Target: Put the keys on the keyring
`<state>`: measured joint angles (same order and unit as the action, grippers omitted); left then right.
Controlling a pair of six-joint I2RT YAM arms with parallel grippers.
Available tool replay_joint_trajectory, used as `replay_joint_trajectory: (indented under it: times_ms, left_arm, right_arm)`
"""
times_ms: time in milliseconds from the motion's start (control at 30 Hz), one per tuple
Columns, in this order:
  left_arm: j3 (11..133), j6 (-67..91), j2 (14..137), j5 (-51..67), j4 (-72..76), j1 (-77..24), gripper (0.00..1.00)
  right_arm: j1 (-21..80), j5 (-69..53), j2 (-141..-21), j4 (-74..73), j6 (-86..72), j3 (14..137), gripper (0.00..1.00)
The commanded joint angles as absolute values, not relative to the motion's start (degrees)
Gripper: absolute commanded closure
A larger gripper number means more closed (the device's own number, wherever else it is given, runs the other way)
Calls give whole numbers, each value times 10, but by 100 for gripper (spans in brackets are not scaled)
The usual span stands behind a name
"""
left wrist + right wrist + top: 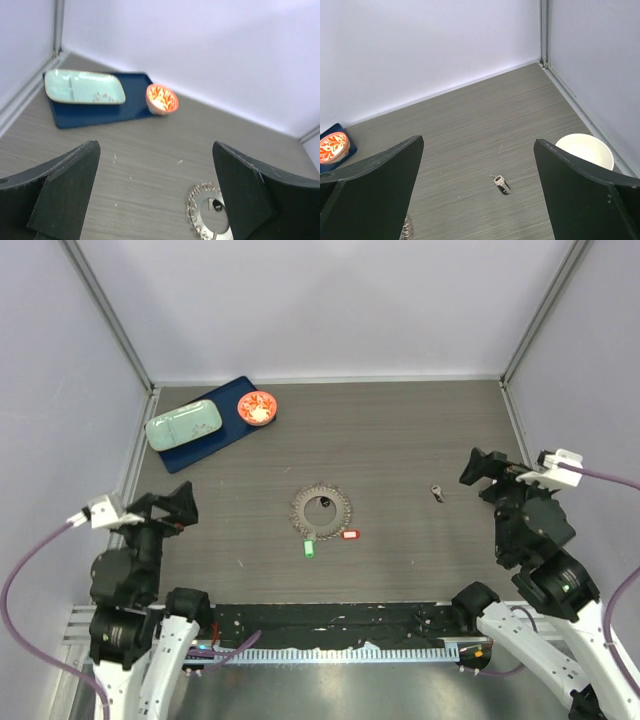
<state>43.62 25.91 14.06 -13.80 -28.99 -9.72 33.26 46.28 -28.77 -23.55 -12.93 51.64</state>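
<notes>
The keyring, a grey ring fringed with small silvery keys, lies flat at the table's middle. Its edge shows in the left wrist view and the right wrist view. A green-tagged key and a red-tagged key lie just in front of it. A small bare metal key lies to its right and shows in the right wrist view. My left gripper is open and empty, left of the ring. My right gripper is open and empty, right of the bare key.
A blue tray at the back left holds a mint green plate. A red patterned bowl stands at its right corner. A white bowl stands by the right wall.
</notes>
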Motion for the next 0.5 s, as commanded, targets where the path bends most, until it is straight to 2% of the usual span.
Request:
replay_joint_trajectory:
  times_ms: [0, 133, 467]
  left_arm:
    - [386, 200, 56, -172, -275, -94, 0]
    - [353, 210, -23, -161, -273, -94, 0]
    - [362, 206, -2, -140, -294, -94, 0]
  right_arm:
    - [333, 470, -248, -248, -93, 502, 0]
    - [334, 461, -194, -252, -83, 486, 0]
    - [334, 416, -87, -213, -99, 410, 0]
